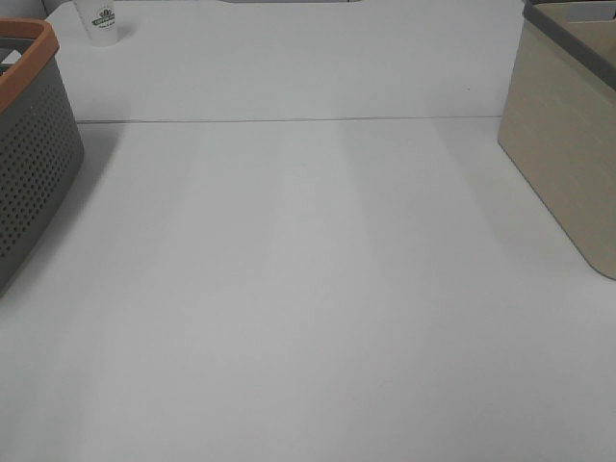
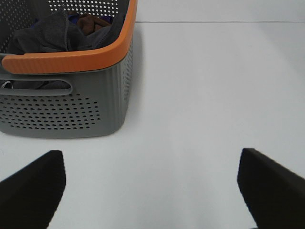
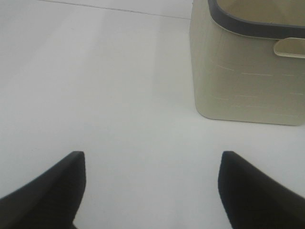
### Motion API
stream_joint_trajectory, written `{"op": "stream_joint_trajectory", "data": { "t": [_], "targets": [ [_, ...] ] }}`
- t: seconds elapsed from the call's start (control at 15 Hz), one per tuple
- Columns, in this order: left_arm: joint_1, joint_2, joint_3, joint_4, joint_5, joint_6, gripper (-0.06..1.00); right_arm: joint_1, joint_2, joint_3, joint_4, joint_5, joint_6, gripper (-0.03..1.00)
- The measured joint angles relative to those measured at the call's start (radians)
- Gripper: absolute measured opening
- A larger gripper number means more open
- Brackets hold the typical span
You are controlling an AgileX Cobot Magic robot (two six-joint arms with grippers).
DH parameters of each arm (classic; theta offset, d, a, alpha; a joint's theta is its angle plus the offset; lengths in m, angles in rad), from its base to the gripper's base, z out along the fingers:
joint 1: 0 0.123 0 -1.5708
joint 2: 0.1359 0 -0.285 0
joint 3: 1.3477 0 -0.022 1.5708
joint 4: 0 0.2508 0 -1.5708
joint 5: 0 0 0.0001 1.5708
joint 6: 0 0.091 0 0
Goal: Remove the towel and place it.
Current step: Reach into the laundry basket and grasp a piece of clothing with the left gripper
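Note:
The dark charcoal towel [image 2: 52,33] lies crumpled inside the grey perforated basket with an orange rim [image 2: 71,59], with other cloth pieces beside it. The basket also shows at the left edge of the exterior view [image 1: 29,144], where the towel is hidden. My left gripper [image 2: 150,191] is open and empty over the white table, a short way in front of the basket. My right gripper [image 3: 150,188] is open and empty over the table, short of the beige bin [image 3: 248,71]. Neither gripper shows in the exterior view.
The beige bin with a dark rim [image 1: 568,125] stands at the right of the table. A white paper cup [image 1: 97,21] stands at the far left back. A seam [image 1: 289,120] runs across the white table.

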Motion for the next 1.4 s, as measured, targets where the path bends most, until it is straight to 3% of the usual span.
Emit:
{"op": "stream_joint_trajectory", "data": {
  "t": [1.4],
  "targets": [
    [0.000,0.000,0.000,0.000,0.000,0.000,0.91,0.000,0.000,0.000,0.000,0.000,0.000,0.76]
  ]
}}
